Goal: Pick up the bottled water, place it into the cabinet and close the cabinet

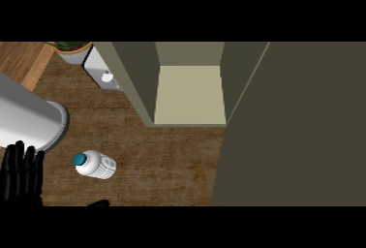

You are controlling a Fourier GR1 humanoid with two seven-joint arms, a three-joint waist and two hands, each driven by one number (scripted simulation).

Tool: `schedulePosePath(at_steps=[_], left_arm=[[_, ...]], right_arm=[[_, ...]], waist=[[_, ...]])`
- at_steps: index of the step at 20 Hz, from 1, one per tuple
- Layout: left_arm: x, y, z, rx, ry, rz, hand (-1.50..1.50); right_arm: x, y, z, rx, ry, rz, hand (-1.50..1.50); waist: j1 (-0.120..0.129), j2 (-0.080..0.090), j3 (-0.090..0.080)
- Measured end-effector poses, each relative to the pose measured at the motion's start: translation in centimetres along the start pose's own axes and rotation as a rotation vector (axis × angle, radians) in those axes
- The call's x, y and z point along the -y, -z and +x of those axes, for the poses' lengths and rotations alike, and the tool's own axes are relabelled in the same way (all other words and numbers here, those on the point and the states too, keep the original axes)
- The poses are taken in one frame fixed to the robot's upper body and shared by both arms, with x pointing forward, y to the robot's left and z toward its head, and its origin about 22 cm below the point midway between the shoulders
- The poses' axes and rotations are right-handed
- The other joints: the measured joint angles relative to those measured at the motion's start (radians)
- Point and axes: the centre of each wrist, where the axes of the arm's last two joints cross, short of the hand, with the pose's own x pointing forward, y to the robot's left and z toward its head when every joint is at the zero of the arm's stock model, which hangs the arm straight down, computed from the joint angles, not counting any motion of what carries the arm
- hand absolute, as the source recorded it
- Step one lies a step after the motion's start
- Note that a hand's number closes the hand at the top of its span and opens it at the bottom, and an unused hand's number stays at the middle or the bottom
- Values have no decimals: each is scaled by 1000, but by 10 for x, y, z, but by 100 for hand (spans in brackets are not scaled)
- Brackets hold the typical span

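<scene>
Left robot hand [20, 177]: at the view's lower left edge, resting with fingers straight and spread, pointing up; it holds nothing.
Grey cylinder [28, 121]: large, standing upright at the left, just above the left robot hand.
Water bottle [95, 164]: white with a teal cap, standing on the tabletop [164, 164] just right of the left robot hand, apart from it and touched by nothing.
Potted plant [71, 50]: at the top left, beside a white appliance [103, 75].
Cabinet [190, 92]: open, its pale inner floor bare, well up and right of the bottle.
Cabinet door [293, 126]: dark panel swung open, filling the right side.
Right robot hand: does not show.
</scene>
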Motion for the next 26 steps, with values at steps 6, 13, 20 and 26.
schedulePosePath(at_steps=[6, 13, 20, 26], left_arm=[[-13, 4, -37, -63, 19, 8, -150], [-22, 13, -88, -133, 4, 12, -150], [-35, 13, -137, -166, -19, 11, -150], [-42, 15, -172, -160, -35, 13, -150]], right_arm=[[-4, 1, 2, -8, 8, 7, -150], [-3, 1, 2, -6, -8, -1, -150], [-4, 2, 3, -6, -11, -1, -150], [-8, -2, 0, -12, 3, 4, -150]], waist=[[-2, 0, 0], [-4, 0, 0], [-4, 1, 0], [-6, 0, 0]])
